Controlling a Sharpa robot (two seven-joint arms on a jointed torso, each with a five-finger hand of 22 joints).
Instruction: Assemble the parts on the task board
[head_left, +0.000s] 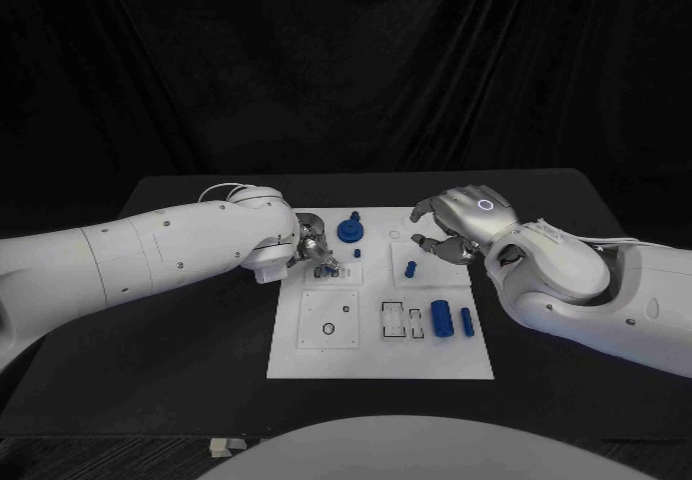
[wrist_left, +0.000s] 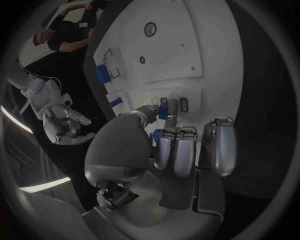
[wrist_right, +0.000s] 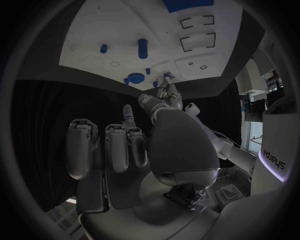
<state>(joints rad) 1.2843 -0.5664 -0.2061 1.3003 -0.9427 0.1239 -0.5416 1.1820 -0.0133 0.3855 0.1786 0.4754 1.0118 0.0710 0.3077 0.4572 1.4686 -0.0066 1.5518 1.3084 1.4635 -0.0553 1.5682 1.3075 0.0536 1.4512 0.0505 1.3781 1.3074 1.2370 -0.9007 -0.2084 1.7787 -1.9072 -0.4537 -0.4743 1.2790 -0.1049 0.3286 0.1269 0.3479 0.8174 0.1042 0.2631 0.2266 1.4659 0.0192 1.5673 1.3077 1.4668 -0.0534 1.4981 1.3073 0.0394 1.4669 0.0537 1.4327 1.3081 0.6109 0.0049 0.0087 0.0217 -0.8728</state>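
The white task board lies mid-table. My left hand hovers over its upper left part and pinches a small blue part between thumb and a finger, right beside two small dark slots. The other fingers are bent in. My right hand hangs over the board's upper right corner with its fingers curled and nothing in them. On the board stand a round blue knob, a short peg, and two blue cylinders.
Black outlined recesses and a small ring hole mark the board's lower half. The black table runs out on both sides of the board. A dark curtain closes off the back.
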